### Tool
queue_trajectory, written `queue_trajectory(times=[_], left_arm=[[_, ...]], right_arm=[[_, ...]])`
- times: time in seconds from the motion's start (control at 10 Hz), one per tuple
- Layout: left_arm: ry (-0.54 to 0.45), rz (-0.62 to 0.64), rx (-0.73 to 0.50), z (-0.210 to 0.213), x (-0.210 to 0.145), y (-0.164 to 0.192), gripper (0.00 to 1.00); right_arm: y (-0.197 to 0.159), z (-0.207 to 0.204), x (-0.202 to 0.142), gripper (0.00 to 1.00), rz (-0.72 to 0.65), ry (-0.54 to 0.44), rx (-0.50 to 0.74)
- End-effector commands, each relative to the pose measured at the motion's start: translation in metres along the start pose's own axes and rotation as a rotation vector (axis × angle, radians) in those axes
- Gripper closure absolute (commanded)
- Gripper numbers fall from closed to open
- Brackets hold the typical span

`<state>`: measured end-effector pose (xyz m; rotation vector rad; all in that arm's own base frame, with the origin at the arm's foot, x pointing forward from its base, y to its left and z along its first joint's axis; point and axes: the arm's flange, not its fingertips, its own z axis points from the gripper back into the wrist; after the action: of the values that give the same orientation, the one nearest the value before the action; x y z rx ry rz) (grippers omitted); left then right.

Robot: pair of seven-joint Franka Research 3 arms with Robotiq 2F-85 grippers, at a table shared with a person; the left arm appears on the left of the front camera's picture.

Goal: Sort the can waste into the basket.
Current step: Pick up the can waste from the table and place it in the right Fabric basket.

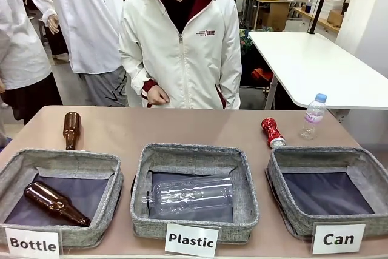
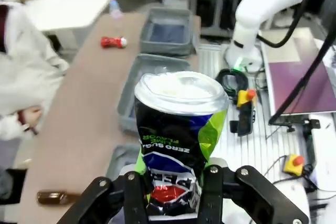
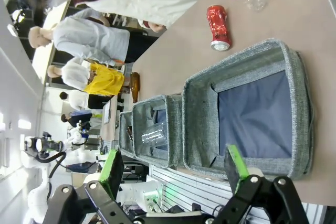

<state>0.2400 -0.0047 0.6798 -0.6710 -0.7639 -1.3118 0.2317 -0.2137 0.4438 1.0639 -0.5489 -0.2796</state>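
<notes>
We look across a brown desk (image 1: 182,127) at a person (image 1: 182,47) standing at its far edge. Three grey fabric baskets sit in a row along the near edge. The one labelled Can (image 1: 330,157) is at the near right corner, its dark base showing.

The crushed red can (image 1: 272,131) lies on its side just beyond that basket's far wall. A small clear bottle (image 1: 314,116) stands upright near it, by the right edge.

From the left wrist, we see the left fingers (image 2: 174,195) clamped tight on the crushed black can (image 2: 178,140), held upright high above the desk. From the right wrist, the right fingers (image 3: 174,165) are spread wide, gripping nothing, over the Can basket's near wall.

A clear plastic bottle (image 1: 191,195) lies in the Plastic basket (image 1: 194,153), and a brown bottle (image 1: 54,203) lies in the Bottle basket (image 1: 60,156).
</notes>
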Motion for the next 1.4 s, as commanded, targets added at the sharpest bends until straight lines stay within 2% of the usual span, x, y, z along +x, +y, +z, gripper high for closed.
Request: queue_trajectory(times=[0.0, 0.1, 0.2, 0.3, 0.4, 0.5, 0.6, 0.8, 1.0, 1.3], left_arm=[[0.115, 0.026, -0.036, -0.069, 0.058, 0.02, 0.61], [0.182, 0.065, -0.001, -0.133, 0.096, 0.021, 0.61], [0.231, 0.015, 0.014, -0.185, 0.127, 0.017, 0.61], [0.257, -0.091, 0.038, -0.234, 0.152, 0.012, 0.61], [0.277, -0.164, 0.112, -0.279, 0.172, 0.008, 0.61], [0.285, -0.227, 0.115, -0.332, 0.189, 0.007, 0.61], [0.297, -0.244, 0.039, -0.377, 0.2, 0.008, 0.61], [0.304, -0.244, -0.039, -0.465, 0.217, 0.012, 0.61], [0.308, -0.232, -0.114, -0.547, 0.232, 0.009, 0.61], [0.337, -0.247, -0.176, -0.625, 0.248, 0.0, 0.61]], right_arm=[[0.0, 0.001, 0.003, 0.0, 0.025, -0.015, 0.021], [0.0, 0.001, 0.003, 0.0, 0.025, -0.015, 0.021], [0.0, 0.001, 0.003, 0.0, 0.025, -0.015, 0.021], [0.0, 0.001, 0.003, 0.0, 0.025, -0.015, 0.021], [0.0, 0.001, 0.003, 0.0, 0.025, -0.015, 0.021], [0.0, 0.0, 0.0, 0.0, 0.0, -0.001, 0.0], [0.001, 0.024, -0.004, 0.0, -0.053, 0.004, 0.007], [-0.012, 0.067, -0.007, 0.0, -0.158, 0.013, -0.026], [-0.032, 0.109, -0.012, 0.0, -0.223, -0.068, -0.049], [-0.057, 0.158, -0.029, 0.0, -0.218, -0.177, -0.087]])
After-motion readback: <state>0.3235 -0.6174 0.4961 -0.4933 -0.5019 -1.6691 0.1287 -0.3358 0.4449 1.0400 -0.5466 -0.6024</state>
